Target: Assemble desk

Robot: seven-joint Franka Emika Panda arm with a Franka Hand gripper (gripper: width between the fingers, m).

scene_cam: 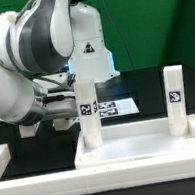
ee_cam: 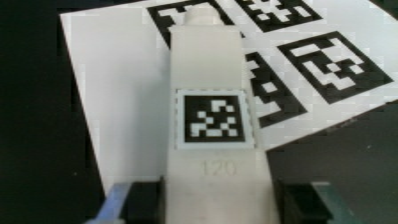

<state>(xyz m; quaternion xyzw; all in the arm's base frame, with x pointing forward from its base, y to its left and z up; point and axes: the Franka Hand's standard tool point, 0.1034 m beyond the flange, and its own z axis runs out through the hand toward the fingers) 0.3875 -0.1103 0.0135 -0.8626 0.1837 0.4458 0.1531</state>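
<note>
The white desk top (scene_cam: 144,151), a wide tray with a raised rim, lies at the front of the table. Two white tagged legs stand upright on it: one at its back corner on the exterior view's left (scene_cam: 90,122) and one on the right (scene_cam: 174,96). My gripper (scene_cam: 79,110) reaches in from the exterior view's left and is shut on a separate white tagged piece behind the left leg. In the wrist view that piece (ee_cam: 214,90) fills the middle, tag facing the camera, with my gripper (ee_cam: 217,205) around it and a dark finger (ee_cam: 146,200) pressed on each side.
The marker board (scene_cam: 117,108) lies behind the desk top; it also shows behind the held piece in the wrist view (ee_cam: 107,60). Long white border rails run along the exterior view's left (scene_cam: 9,161) and front (scene_cam: 108,180). The arm's base (scene_cam: 86,47) stands at the back.
</note>
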